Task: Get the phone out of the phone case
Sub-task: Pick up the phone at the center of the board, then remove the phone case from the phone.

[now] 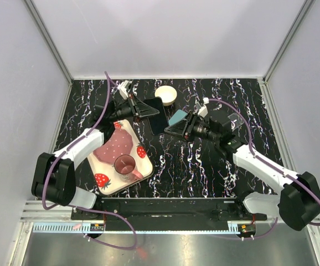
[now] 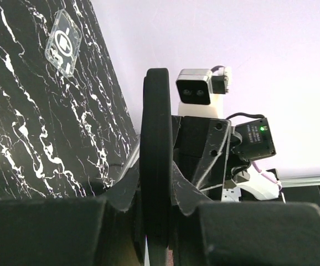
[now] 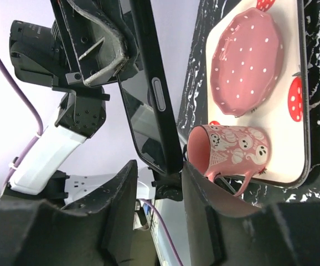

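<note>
The left tool [image 1: 148, 111] is clamped shut on the upper part of the black phone [image 3: 155, 94], holding it about flat above the table [image 1: 204, 166], between the two arms; whether its case is on I cannot tell. The right tool [image 3: 159, 172] stands partly open with a finger [image 3: 201, 205] on either side of the phone's lower end; whether they grip it I cannot tell. A tray [image 1: 102, 166] beneath the left arm carries a plate [image 1: 115, 145] and a mug [image 1: 125, 164]; a bowl [image 1: 165, 94] sits behind the phone.
</note>
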Controlling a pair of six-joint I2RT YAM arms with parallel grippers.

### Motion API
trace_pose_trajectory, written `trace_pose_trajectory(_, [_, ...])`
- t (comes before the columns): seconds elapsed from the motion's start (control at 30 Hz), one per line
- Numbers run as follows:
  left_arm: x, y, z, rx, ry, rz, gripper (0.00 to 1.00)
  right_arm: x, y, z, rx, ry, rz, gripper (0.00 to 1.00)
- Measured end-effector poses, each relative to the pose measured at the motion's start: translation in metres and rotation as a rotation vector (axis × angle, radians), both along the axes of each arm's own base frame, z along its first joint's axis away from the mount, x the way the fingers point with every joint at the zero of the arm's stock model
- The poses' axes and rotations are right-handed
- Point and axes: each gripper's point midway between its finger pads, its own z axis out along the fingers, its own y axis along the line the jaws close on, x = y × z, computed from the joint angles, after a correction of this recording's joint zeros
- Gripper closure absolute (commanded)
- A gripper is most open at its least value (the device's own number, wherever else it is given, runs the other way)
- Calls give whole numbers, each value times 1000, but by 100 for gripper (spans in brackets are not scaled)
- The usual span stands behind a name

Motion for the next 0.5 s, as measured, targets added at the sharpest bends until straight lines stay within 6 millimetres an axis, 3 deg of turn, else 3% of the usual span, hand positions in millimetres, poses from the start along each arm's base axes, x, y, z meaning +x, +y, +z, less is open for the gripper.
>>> trace_pose_trajectory(0.13, [-2,1,9,-14,-9,-4,100,1,3,2,36,5,9,82])
trace_pose_trajectory(0.2, [-1,2,12,-21,-16,-3,100,2,4,1,61,20,13,98])
trace_pose_trajectory(0.5, [6,10,14,-30,-8,26,100,8,13,2,253,63,40,100])
